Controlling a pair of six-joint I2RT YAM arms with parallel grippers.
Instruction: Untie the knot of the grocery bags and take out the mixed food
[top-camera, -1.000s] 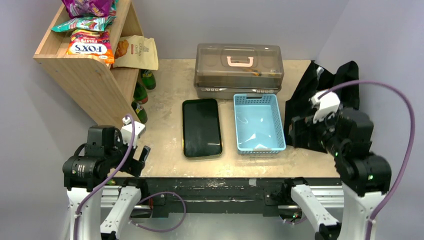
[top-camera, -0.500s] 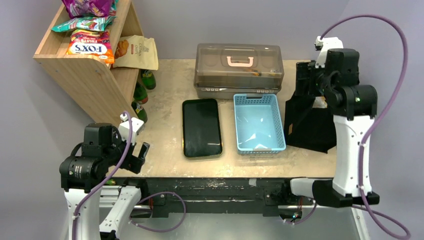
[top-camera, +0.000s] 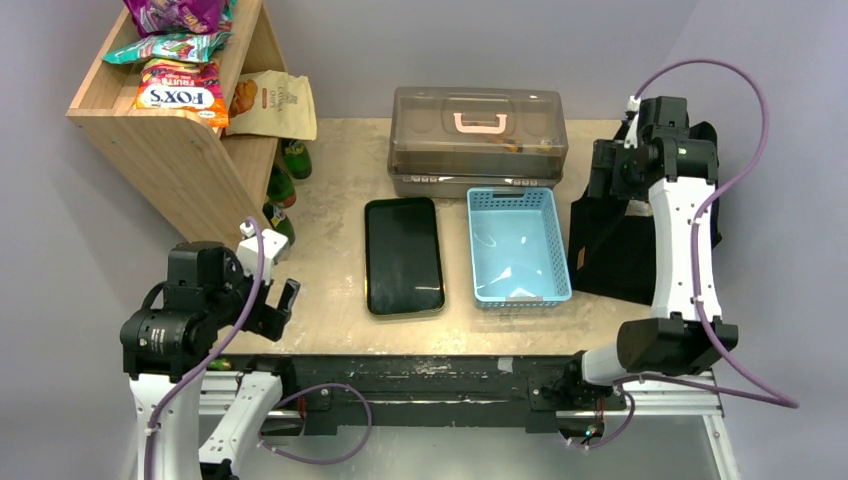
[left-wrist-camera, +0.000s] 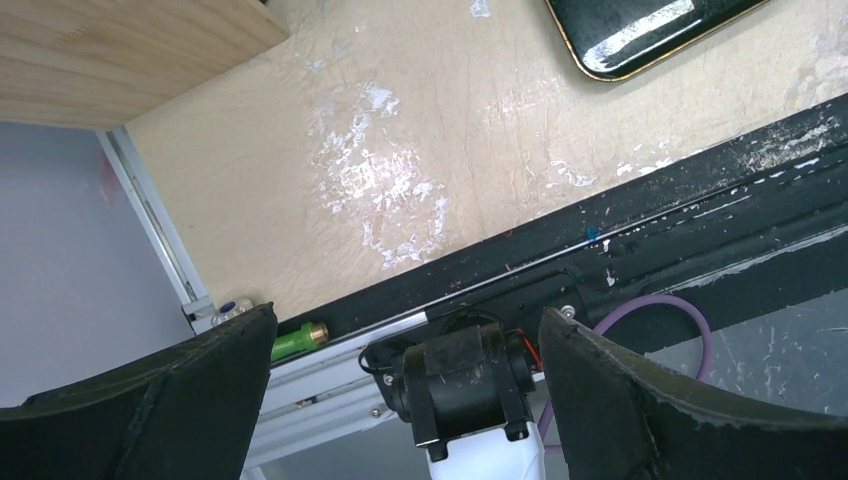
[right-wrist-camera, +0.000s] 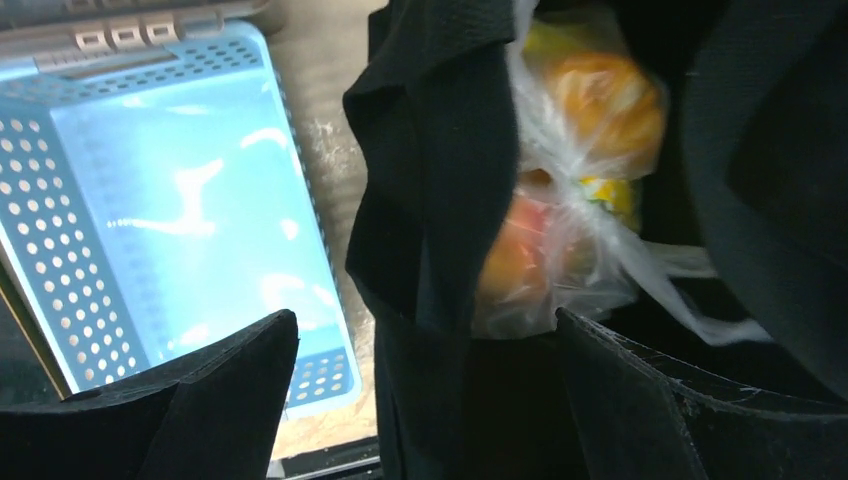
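Grocery bags (right-wrist-camera: 560, 230) first: your right gripper (right-wrist-camera: 425, 345) hangs wide open and empty, just over clear plastic tucked inside the black fabric bag (right-wrist-camera: 440, 170), upper right of the wrist view. Orange and yellow mixed food (right-wrist-camera: 605, 95) shows through. You can't pick out the knot. Close here and you risk pinching black cloth or tearing thin film. Left gripper (left-wrist-camera: 405, 330) open, lower left overhead.
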